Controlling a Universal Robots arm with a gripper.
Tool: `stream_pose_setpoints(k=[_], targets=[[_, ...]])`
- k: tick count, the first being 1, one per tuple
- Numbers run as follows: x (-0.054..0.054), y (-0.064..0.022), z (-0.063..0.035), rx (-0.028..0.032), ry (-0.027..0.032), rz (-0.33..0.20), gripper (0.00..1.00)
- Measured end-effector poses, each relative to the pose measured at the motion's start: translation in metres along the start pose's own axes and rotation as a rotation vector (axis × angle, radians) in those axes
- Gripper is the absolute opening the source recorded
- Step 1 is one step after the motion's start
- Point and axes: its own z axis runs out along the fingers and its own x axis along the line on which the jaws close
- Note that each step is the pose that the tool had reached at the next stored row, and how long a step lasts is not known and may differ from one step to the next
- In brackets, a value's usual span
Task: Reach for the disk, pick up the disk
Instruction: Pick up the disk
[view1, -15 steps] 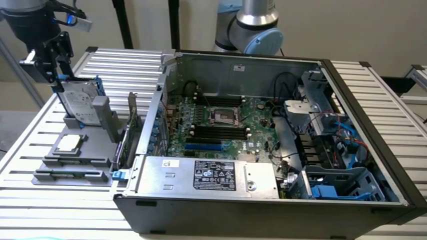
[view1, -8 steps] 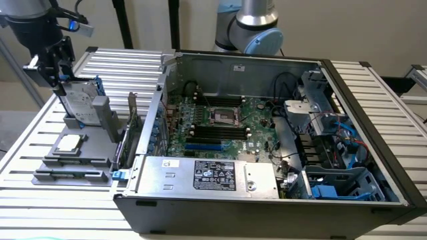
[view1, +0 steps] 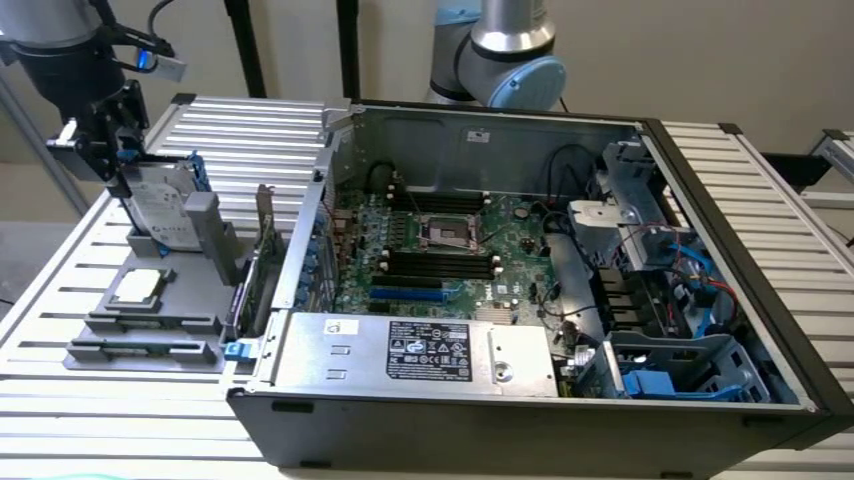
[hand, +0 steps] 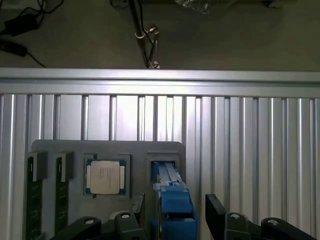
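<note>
The reach is looking all but complete, while the pick-up is not yet showing as done. The disk (view1: 167, 205) is standing on edge in a slot of the grey tray (view1: 147, 335). Its lower edge is apparently sitting in the holder, so it is judged not yet lifted. The tray is resting on the slatted worktop (view1: 247, 125) at the exterior view's left, beside the open computer case (view1: 534, 250). A small square chip (view1: 138, 287) is lying flat in its own pocket of the same tray, just beside the disk's slot.

The pincer (view1: 118, 165) is hanging at the disk's upper edge. From the wrist view, the pincer (hand: 175, 210) is straddling the blue carrier (hand: 172, 222), with black fingers (hand: 216, 212) on either side. A narrow gap is showing between the plastic and each finger, so the jaws are reading as spread around the disk rather than clamped on it. What is left is closing and lifting.

The arm is coming in from the upper corner at the exterior view's left, its dark wrist pointing almost straight down over the tray.
</note>
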Motion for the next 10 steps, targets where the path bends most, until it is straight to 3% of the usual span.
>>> stream_pose_setpoints(k=[10], targets=[[-0.0007,-0.0014,0.0,0.0001,0.0002,-0.006,0.6]])
